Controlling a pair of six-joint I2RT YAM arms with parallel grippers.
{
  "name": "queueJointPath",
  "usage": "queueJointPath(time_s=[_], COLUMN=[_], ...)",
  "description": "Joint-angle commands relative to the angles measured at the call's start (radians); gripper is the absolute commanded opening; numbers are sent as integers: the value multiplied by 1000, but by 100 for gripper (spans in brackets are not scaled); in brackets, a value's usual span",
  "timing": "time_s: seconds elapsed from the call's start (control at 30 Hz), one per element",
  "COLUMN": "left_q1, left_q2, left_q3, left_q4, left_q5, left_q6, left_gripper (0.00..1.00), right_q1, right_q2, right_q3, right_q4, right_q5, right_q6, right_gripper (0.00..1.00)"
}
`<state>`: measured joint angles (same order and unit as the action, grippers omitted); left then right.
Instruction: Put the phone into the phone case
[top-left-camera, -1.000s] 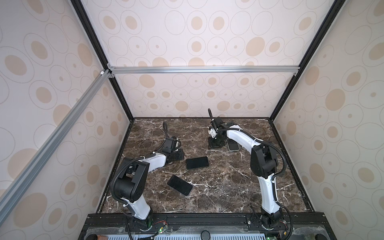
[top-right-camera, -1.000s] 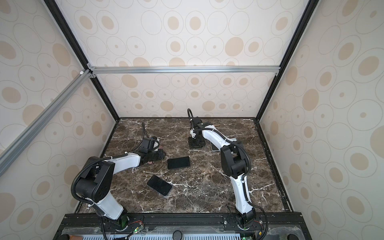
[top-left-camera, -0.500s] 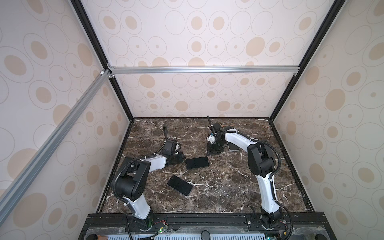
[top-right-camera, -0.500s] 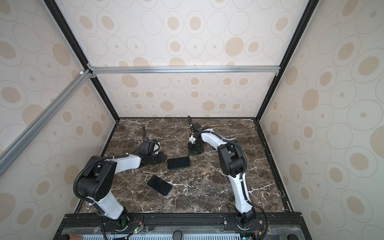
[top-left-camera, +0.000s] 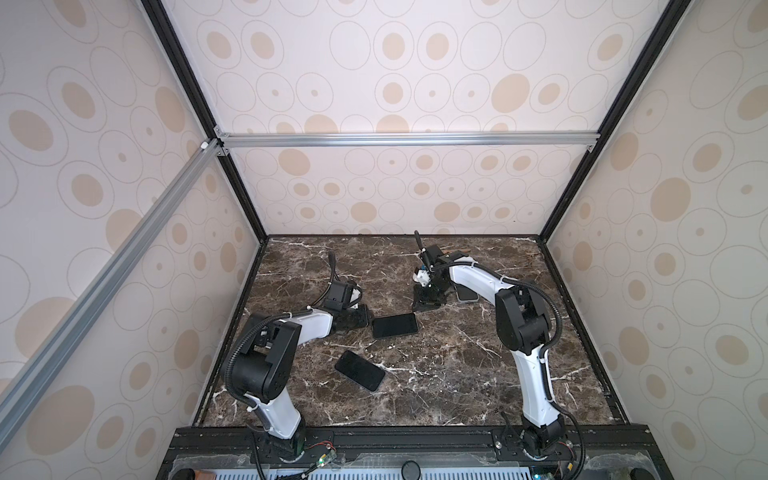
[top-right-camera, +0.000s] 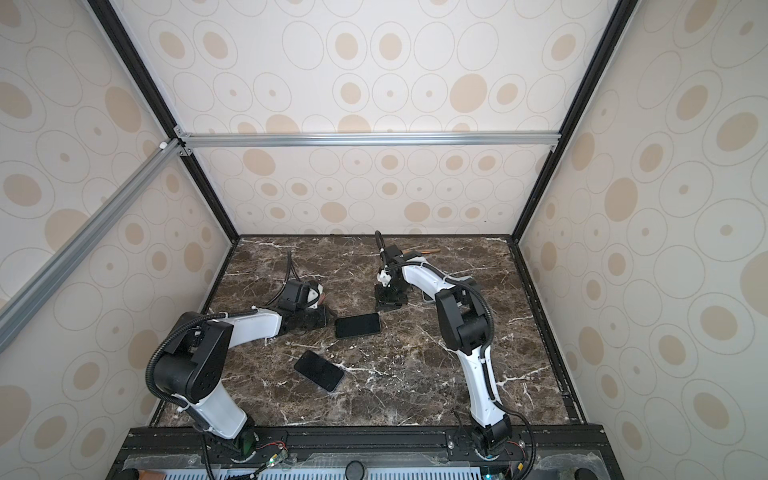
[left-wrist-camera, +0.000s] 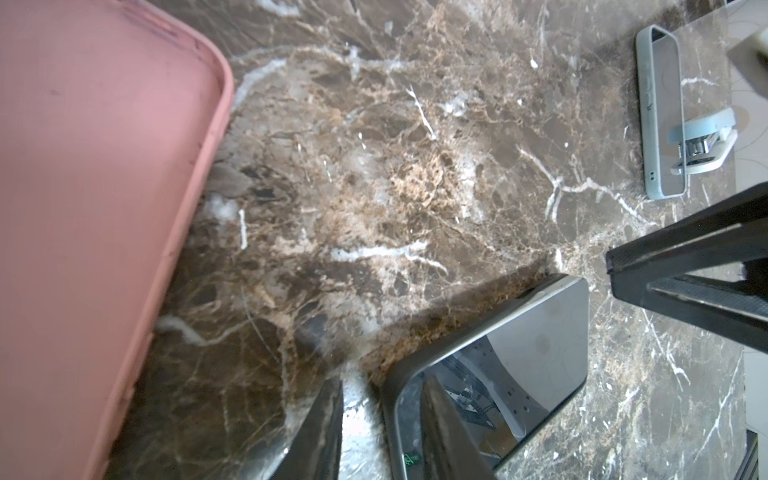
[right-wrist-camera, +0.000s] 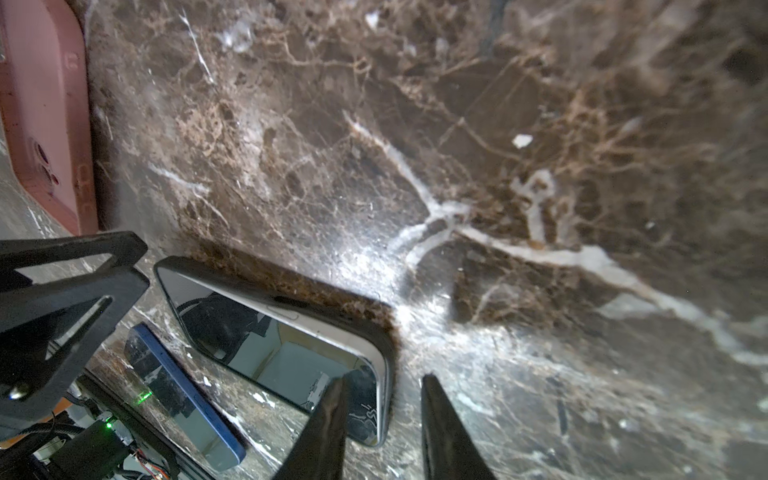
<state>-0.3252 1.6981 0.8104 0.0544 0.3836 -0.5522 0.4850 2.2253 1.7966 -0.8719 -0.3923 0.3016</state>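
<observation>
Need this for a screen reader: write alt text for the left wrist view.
A dark phone lies on a brown marble table, one edge between the spread fingers of the left gripper. A pink case lies close by, a pale blue case farther off.

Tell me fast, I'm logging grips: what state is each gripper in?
Left gripper: partly open, astride the phone's end, not gripping it.
Right gripper: partly open, astride the phone's other end, not gripping.
</observation>
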Motion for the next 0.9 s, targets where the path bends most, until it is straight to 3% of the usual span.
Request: queueJointPath(time_s=[0.0,0.27,0.57,0.87], left_q1=[2,1,-1,-41], left_q2=[0,30,19,9], left_q3=[29,41,15,-28], left_q4=[-29,-30,-42,-13], left_q5=[4,18,26,40], left_q6=[32,31,30,-10], left_gripper=[31,30,29,29], right_q1=[5,4,3,4], right_q2=[-37,-53,-29,-36], right_q3=[20,-64,-90,-164], right_q4=[-29,36,60,61], right_q5=[9,8,-75,-63], right_q6=[-9,24,45,40], right_gripper=[30,29,23,16])
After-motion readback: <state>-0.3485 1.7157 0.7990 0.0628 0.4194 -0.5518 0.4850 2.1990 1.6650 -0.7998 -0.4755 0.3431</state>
